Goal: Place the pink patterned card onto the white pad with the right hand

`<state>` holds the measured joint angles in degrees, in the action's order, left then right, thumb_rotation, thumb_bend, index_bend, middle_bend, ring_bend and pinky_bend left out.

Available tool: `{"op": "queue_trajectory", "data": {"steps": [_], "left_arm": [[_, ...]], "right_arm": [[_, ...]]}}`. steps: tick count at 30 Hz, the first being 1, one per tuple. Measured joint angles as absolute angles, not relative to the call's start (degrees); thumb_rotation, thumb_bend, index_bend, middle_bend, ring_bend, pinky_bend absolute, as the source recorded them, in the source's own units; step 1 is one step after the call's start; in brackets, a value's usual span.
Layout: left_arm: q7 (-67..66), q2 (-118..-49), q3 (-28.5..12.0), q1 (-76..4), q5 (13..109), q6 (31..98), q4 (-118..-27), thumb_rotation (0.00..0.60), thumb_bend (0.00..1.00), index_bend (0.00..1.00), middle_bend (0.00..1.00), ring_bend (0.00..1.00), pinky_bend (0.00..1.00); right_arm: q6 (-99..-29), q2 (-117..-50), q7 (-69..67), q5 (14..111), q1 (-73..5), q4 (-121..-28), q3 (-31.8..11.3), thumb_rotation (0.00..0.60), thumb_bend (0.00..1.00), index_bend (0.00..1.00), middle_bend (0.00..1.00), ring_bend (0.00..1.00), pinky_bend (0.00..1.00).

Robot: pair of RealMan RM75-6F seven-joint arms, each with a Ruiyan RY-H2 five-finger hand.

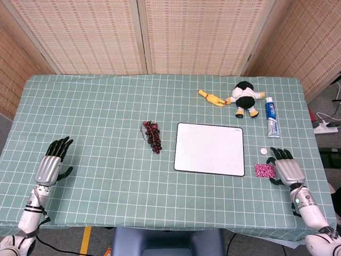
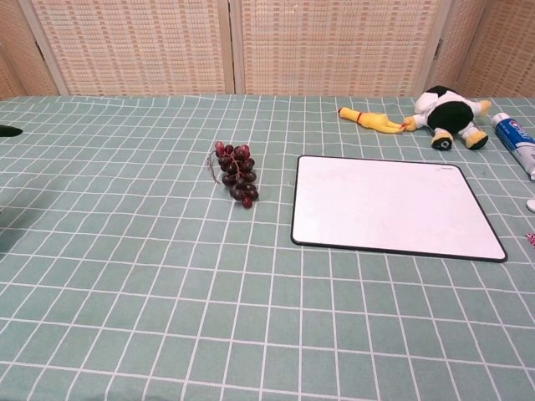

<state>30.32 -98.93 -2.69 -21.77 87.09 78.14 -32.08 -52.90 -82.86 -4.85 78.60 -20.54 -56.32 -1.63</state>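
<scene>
— Card (image 1: 264, 170) first: where does it lie?
— Pink patterned card, flat on the green checked tablecloth (image 1: 106, 106), just off the right edge of the white pad (image 1: 209, 149), near that pad's front corner. It is not on the pad.

— And the right hand (image 1: 282, 167)?
— Palm down just beside the card on its outer side, fingers apart and pointing away from the robot. Whether it touches the card's edge I cannot tell. It holds nothing.

— The left hand (image 1: 53, 163)?
— Near the front left of the table, well apart from everything, fingers spread, holding nothing.

— What sits a little further out?
— A small white disc (image 1: 263, 151) just beyond the card. The pad lies flat in the middle, and a bunch of dark grapes (image 1: 152, 136) lies to its left, apart from it.

— And at the far side?
— A toothpaste tube (image 1: 272, 119) lying beyond the disc, then a black and white plush toy (image 1: 245, 97), and a yellow rubber chicken (image 1: 211, 98) touching the toy's arm. A woven screen (image 1: 144, 32) stands behind the table.
</scene>
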Motion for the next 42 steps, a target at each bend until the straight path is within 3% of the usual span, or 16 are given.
{"op": "queue_trajectory", "data": {"steps": [8, 21, 29, 42], "left_arm": [[30.56, -99.01, -2.84, -21.77, 86.99, 78.3, -32.02, 0.6, 0.24, 0.0, 0.0, 0.0, 0.0], [31.31, -98.93, -2.81, -22.01, 86.84, 77.26, -31.71, 0.6, 0.24, 0.0, 0.0, 0.0, 0.0], [31.1, -98.93, -2.67, -21.98, 86.98, 77.4, -31.79, 0.6, 0.24, 0.0, 0.0, 0.0, 0.0], [31.36, -98.65, -2.8, -21.89, 86.95, 77.87, -32.11, 0.6, 0.24, 0.0, 0.0, 0.0, 0.0]], "right_arm": [[-51.8, -82.71, -4.63, 77.91, -20.93, -56.49, -1.82, 0.6, 0.24, 0.33, 0.0, 0.0, 0.0], [-50.03, -82.77, -4.7, 77.22, -21.73, -56.54, -1.95, 0.6, 0.24, 0.42, 0.0, 0.0, 0.0], [-51.6, -81.59, -6.9, 78.31, -21.65, -58.09, -1.98, 0.6, 0.26, 0.43, 0.0, 0.0, 0.0], [-52.41, -76.43, -5.25, 77.68, -25.68, -71.75, -6.19, 0.6, 0.26, 0.43, 0.0, 0.0, 0.0]]}}
